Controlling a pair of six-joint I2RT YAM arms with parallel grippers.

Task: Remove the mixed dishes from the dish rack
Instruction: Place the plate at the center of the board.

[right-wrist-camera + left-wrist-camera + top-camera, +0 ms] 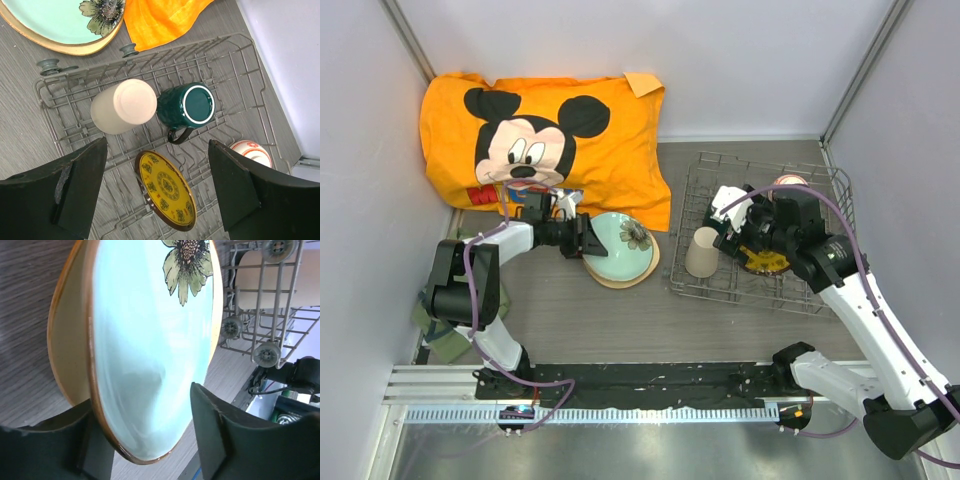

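Walled lab test booth: white panels, aluminium mounting rail

Rack crowded — room in front.
I see the cup and mug touching, the yellow-centred plate upright just beside them, the bowl in a far corner; bare tabletop runs along the near side of rack and floral plate.
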